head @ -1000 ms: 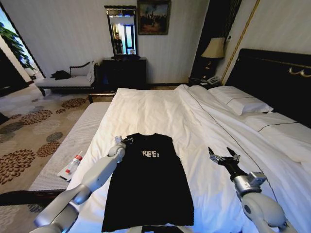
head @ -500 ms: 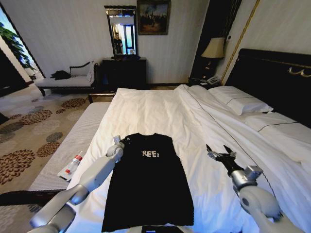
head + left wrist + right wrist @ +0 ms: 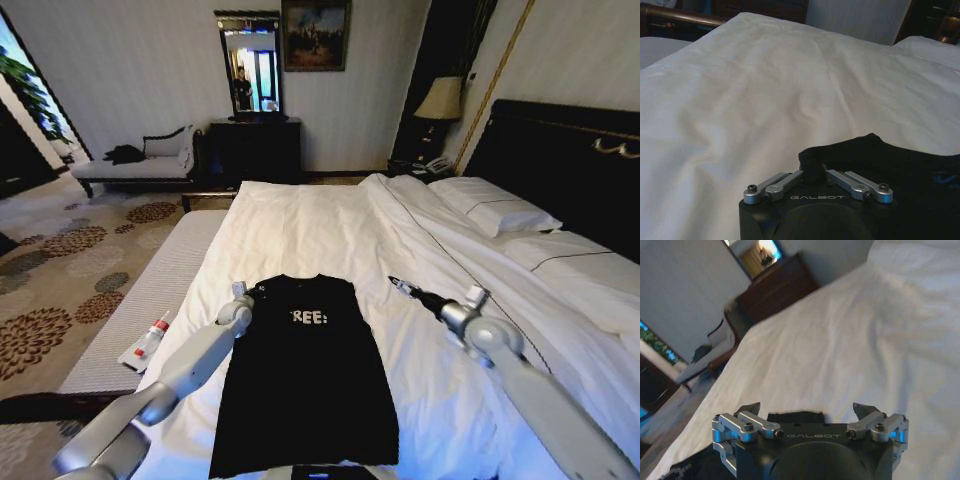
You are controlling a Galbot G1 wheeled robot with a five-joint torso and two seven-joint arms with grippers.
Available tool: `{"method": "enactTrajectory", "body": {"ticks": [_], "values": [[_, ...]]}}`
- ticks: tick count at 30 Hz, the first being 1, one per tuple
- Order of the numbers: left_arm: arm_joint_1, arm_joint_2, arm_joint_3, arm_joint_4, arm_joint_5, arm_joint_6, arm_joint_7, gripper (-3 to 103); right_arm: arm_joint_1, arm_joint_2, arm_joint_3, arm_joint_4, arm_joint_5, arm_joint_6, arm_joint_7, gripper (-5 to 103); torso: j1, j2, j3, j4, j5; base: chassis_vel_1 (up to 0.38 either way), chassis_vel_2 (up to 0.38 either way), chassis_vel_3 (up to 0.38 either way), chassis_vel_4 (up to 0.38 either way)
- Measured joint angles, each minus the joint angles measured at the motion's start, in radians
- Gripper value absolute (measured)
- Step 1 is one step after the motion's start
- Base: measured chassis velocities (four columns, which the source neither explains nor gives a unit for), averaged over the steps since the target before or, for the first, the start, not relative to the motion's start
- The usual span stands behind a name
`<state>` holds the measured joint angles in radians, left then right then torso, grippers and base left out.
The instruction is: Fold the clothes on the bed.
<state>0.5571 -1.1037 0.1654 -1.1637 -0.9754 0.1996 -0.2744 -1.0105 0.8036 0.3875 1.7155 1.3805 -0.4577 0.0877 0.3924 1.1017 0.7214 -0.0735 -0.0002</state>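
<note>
The bed (image 3: 330, 225) is spread white; the T-shirt (image 3: 305, 385) lies flat near its foot (limp, light cloth, best taken at shoulder corners). The left gripper (image 3: 814, 172) is pinched on its shoulder; the right gripper (image 3: 810, 412) is held spread above the duvet.

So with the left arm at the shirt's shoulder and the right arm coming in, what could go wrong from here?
The left end effector pinches only a small fold at the T-shirt's corner, so the soft fabric may slip out when lifted. The right end effector is open above bare duvet, short of the shirt's other shoulder; closing there could grab bedding. With only one shoulder held, a lift could skew the shirt.
</note>
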Motion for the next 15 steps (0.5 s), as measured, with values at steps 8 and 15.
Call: {"method": "enactTrajectory", "body": {"ticks": [8, 15], "values": [[-0.024, -0.002, 0.043, 0.013, -0.005, -0.003, -0.021, 0, 0.304, 0.095, -0.282, -0.322, -0.071, 0.011, -0.072, 100, 0.0, 0.0, 0.0, 0.0005, 0.0002, 0.0, 0.0, 0.0, 0.0], [-0.035, 0.0, 0.054, 0.004, -0.02, -0.004, -0.033, 0, 0.438, 0.159, -0.386, -0.538, -0.125, 0.014, -0.158, 100, 0.0, 0.0, 0.0, 0.0, 0.0, 0.0, 0.0, 0.0, 0.0]]}}
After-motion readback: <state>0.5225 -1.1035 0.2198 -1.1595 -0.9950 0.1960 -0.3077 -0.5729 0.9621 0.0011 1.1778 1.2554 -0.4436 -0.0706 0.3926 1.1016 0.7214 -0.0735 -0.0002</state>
